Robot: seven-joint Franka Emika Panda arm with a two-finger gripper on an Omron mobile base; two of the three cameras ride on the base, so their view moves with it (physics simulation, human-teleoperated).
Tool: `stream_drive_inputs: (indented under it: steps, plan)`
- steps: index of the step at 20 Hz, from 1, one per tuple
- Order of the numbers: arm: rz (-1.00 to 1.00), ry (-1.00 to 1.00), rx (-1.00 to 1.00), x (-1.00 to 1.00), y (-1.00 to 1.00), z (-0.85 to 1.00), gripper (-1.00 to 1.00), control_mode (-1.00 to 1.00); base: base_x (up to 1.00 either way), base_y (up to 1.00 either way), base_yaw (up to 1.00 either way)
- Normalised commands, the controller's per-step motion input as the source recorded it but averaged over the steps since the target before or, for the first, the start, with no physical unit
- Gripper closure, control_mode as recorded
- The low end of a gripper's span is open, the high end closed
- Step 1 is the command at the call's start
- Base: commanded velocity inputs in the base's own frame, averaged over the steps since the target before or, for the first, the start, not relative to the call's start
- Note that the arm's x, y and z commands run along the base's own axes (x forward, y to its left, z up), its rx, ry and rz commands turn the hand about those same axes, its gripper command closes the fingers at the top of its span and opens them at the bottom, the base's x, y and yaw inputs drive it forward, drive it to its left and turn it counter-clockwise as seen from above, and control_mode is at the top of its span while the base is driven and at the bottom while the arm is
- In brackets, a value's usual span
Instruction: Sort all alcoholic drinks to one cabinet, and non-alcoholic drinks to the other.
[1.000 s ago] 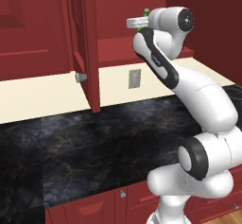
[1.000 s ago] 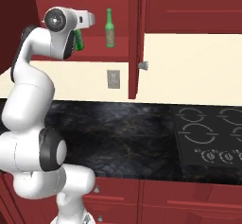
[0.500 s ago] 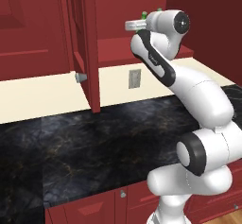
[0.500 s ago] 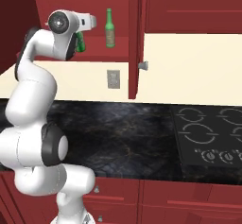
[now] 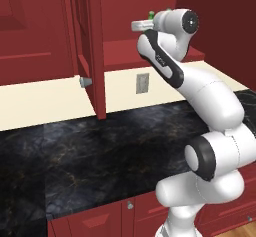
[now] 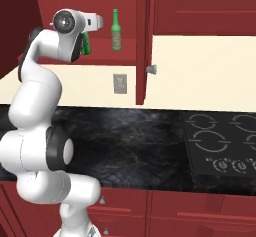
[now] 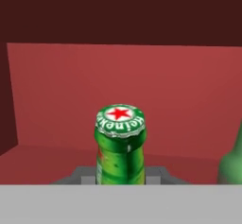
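Dark red cabinets hang over a black marble counter, one cupboard door standing open. Inside it, the gripper is closed around the bright green bottle (red star on its cap), held upright. The paler olive bottle stands on the shelf just beside it.

Bright green bottle is cut off below the neck by the hand view's bottom; in the right base view its upper part is hidden behind the wrist. Olive bottle is cropped at the right edge.
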Motion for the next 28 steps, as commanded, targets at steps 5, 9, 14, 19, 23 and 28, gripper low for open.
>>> stream_drive_inputs:
  steps: [5,9,14,19,23,28]
  plan:
    - [0.00,0.00,0.00,0.22,0.04,-0.14,1.00,-1.00,0.00,0.00,0.00]
    - [0.00,0.00,0.00,0.23,0.05,-0.13,1.00,-1.00,0.00,0.00,0.00]
    - [0.00,0.00,0.00,0.22,0.05,-0.12,1.00,-1.00,0.00,0.00,0.00]
    - [0.00,0.00,0.00,0.21,0.04,-0.11,1.00,-1.00,0.00,0.00,0.00]
    - [0.00,0.00,0.00,0.20,0.04,-0.11,1.00,-1.00,0.00,0.00,0.00]
    - [0.00,0.00,0.00,0.18,0.04,-0.10,1.00,-1.00,0.00,0.00,0.00]
